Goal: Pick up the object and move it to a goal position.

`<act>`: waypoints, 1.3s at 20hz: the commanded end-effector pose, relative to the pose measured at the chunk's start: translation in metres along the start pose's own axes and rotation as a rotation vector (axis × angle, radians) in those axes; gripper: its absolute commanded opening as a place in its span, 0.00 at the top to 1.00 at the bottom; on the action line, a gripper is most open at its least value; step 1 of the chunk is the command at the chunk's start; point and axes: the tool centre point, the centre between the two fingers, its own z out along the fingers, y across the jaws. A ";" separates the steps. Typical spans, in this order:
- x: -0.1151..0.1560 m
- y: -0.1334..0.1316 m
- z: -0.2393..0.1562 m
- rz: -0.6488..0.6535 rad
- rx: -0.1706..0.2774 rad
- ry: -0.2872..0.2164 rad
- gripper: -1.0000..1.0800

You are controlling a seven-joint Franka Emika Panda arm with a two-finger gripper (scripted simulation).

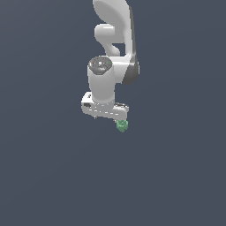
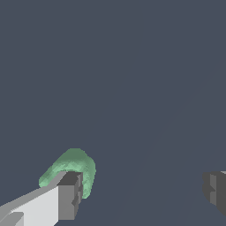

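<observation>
The object (image 1: 122,126), a small green lumpy blob, sits just under the white gripper (image 1: 115,120) at the end nearer the exterior view's right, its top edge meeting the gripper's underside there, so part of it is covered from that camera. In the wrist view the object (image 2: 73,170) shows as a rounded green lump wrapped around the dark tip of one finger (image 2: 69,194), which stands in front of it and hides its near side; whether it touches that pad or lies just behind it cannot be told. The other finger (image 2: 215,190) is cut off at the picture's edge and stands well apart from the object, with plain grey surface showing between the two pads, so the gripper (image 2: 141,193) is spread wide and is pinching nothing. In the exterior view the fingers themselves are hard to make out beneath the gripper's white body, apart from small stubs. Above the gripper the arm (image 1: 102,79) rises as a thick white cylinder with a dark cap, and its upper links run out of the top of the picture. The bench (image 1: 53,176) is an even dark grey-blue with no visible edge, and whether the object rests on it cannot be told.
</observation>
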 end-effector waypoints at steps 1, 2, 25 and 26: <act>-0.003 -0.006 0.002 0.045 0.000 0.002 0.04; -0.004 -0.008 0.003 0.065 0.001 0.003 0.04; -0.036 -0.064 0.025 0.570 0.011 0.022 0.04; -0.038 -0.066 0.026 0.589 0.012 0.023 0.04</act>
